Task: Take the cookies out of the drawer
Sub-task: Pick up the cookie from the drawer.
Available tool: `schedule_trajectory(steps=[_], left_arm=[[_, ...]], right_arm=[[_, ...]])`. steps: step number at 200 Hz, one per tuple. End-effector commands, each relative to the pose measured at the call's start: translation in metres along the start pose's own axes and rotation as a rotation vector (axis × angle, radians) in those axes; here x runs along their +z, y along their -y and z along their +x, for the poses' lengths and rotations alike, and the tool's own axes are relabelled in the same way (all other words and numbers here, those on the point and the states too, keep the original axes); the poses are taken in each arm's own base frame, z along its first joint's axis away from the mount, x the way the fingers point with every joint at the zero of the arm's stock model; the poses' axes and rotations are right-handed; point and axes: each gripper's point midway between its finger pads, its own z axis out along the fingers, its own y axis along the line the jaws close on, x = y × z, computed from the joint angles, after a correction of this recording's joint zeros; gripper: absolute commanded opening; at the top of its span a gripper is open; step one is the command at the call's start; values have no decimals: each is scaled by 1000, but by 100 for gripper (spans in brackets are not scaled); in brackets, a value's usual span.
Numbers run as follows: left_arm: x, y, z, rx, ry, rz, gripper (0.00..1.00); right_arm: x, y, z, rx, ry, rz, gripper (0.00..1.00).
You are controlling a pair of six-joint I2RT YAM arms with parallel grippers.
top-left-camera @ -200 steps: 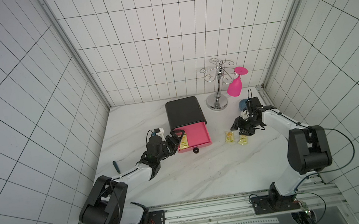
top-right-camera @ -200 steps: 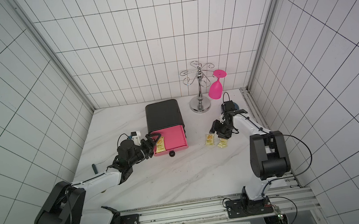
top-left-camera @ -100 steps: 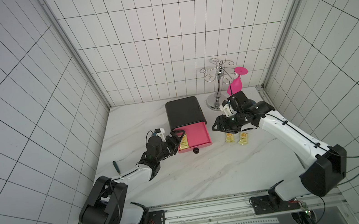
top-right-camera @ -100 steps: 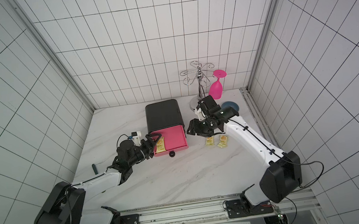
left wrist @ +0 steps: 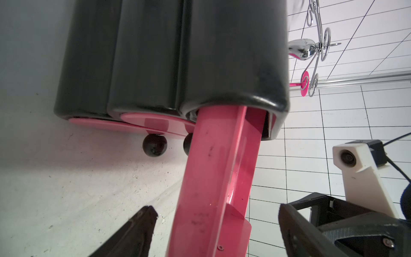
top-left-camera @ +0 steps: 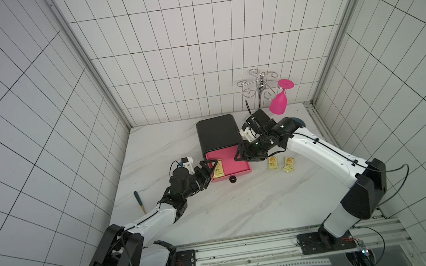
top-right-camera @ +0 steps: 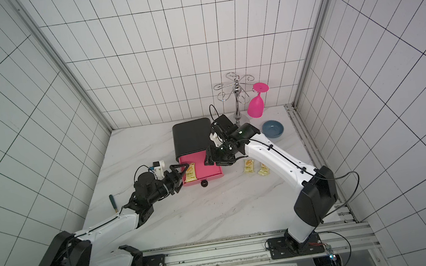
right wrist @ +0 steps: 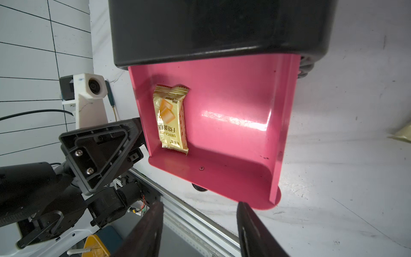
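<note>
A blue-handled spoon lies on the table well to the left of the pink drawer. The left gripper is spread wide, astride the drawer's left wall and pinching nothing. One yellow cookie packet lies inside the drawer against that wall. Two more packets lie on the marble just right of the drawer. The right gripper hovers above the drawer's right side, fingers apart and empty. Behind the drawer are the black cabinet, a blue bowl, and a rack holding a pink glass.

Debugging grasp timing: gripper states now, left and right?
Left gripper: open, jaws astride the drawer side wall, holding nothing.
Right gripper: open, empty.
</note>
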Motion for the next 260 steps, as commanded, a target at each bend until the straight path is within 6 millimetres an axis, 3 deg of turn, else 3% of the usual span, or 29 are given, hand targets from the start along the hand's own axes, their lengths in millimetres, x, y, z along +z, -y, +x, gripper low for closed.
schedule_trajectory(steps=[1,30,60,118,190,260], left_arm=[[-1,1,1,-3,2,-1,82],[0,4,2,0,1,4,63],[4,4,-3,2,14,-1,50],[9,15,-10,21,23,5,51],[10,12,-16,22,36,-6,50],[11,12,-18,21,42,-4,50]], right_arm=[[6,-4,-2,-2,-19,17,55],[11,-11,-5,-9,-34,3,53],[13,-19,-9,-19,-35,-11,53],[19,-36,1,-59,-94,-47,53],[42,-52,22,-122,-136,19,54],[58,-28,13,-116,-131,183,53]])
